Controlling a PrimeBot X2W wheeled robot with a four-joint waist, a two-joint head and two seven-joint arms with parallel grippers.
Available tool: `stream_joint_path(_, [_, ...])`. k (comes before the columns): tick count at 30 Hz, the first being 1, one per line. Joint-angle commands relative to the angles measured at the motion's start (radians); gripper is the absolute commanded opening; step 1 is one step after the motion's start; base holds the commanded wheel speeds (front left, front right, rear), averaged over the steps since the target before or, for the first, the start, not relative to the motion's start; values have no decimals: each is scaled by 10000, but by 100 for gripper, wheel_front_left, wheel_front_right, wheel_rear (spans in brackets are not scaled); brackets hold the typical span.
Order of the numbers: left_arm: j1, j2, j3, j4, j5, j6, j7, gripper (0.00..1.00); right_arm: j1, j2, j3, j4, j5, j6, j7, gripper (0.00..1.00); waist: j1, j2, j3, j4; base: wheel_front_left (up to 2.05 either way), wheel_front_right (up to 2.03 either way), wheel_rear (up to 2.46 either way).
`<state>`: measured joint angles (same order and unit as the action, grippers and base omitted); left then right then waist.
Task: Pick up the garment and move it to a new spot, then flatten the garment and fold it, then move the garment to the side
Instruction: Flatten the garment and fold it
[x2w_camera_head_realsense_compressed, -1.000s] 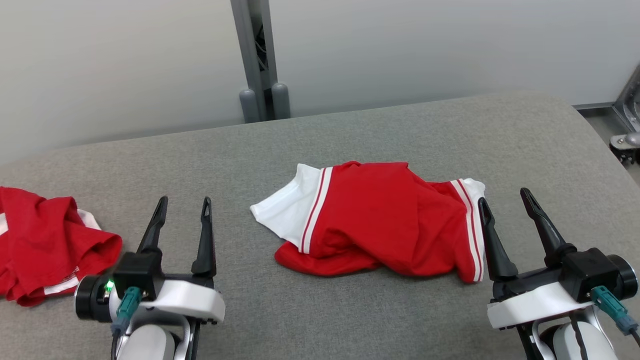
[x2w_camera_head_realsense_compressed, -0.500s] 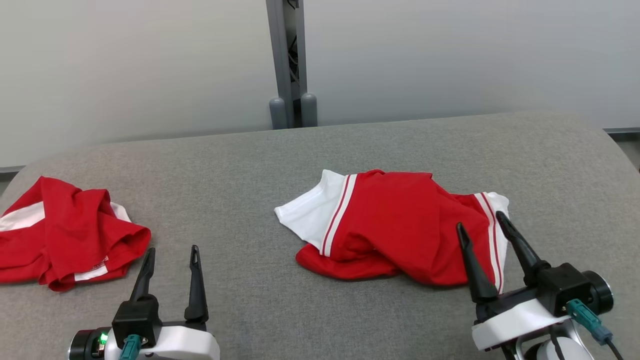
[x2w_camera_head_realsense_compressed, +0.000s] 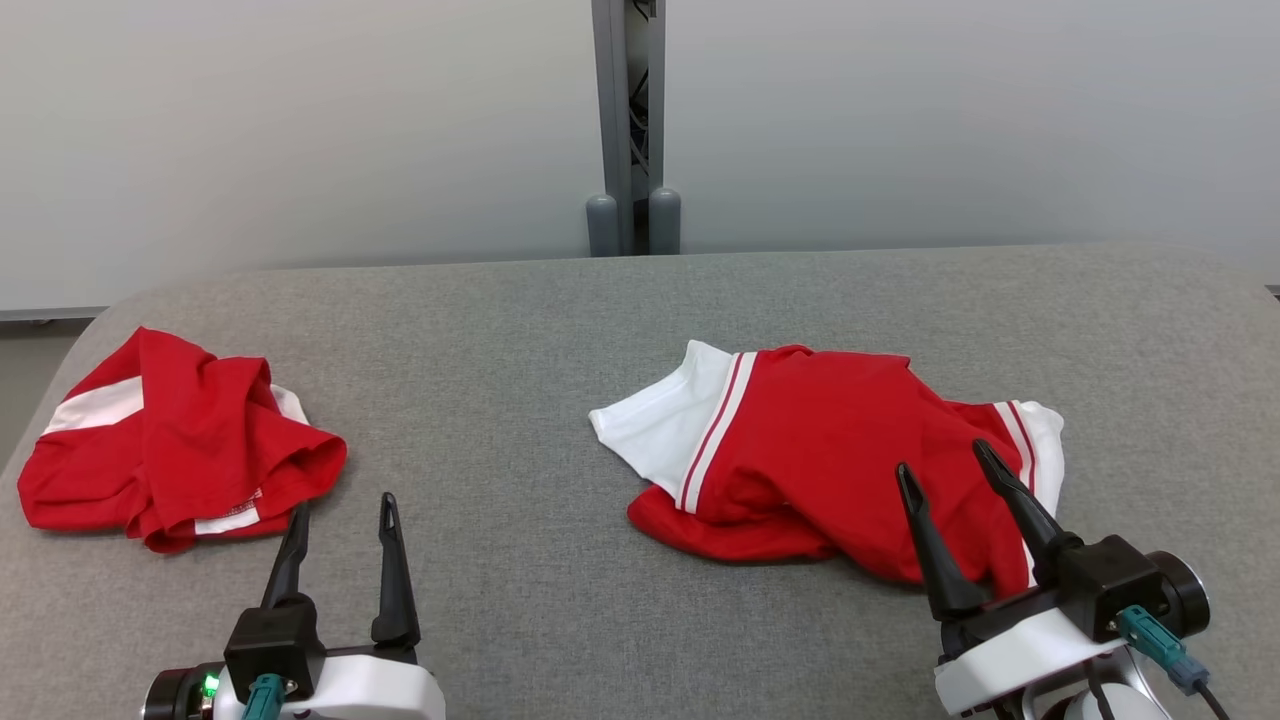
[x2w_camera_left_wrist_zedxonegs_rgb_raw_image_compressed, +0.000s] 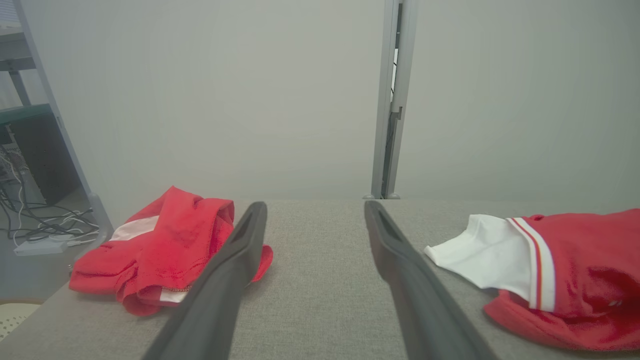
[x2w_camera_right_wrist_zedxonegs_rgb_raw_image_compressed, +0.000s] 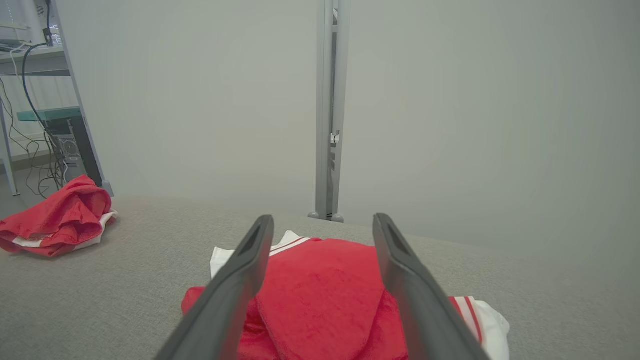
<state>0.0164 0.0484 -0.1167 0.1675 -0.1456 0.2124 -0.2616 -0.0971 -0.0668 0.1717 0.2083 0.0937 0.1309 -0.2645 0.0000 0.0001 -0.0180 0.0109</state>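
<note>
The garment is a crumpled red top with white, red-striped sleeves, lying right of the middle of the grey padded table. My right gripper is open, and its fingers stand in front of the garment's right end. In the right wrist view the garment lies just below and between the open fingers of the right gripper. My left gripper is open and empty near the front left, well left of the garment. In the left wrist view the left gripper points over bare table, with the garment to its right.
A second crumpled red garment lies near the table's left edge, close to the left gripper's fingers. It shows in both wrist views. A grey post splits the pale wall behind. A shelf frame with cables stands left of the table.
The head camera has turned, so the whole picture shifted right and down. Against the garment, my right gripper has moved left, from beside its right edge to in front of its right end.
</note>
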Motion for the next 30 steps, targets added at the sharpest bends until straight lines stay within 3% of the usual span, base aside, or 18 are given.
stream_joint_path(1, [2, 37, -46, 37, 8, -45, -36, 100, 17, -60, -10, 8, -1, -3, -15, 100, 0, -1, -3, 71, 0, 0, 0])
stream_joint_path(10, [-115, 40, -320, -12, -48, -169, -36, 100, -392, -409, 658, 264, -197, -3, -15, 100, 0, -1, 217, 319, 0, 0, 0])
stream_joint_path(18, [-483, 36, -645, 73, -195, -173, -36, 100, -2202, -1183, 2154, 2972, -902, -3, -3, 100, 0, -1, 749, 741, 0, 0, 0])
stream_joint_path(30, [-935, 36, -1124, 215, -476, -98, -36, 100, -4474, -1353, 3834, 6050, -1233, -3, 6, 100, 0, -1, 1270, 1534, 0, 0, 0])
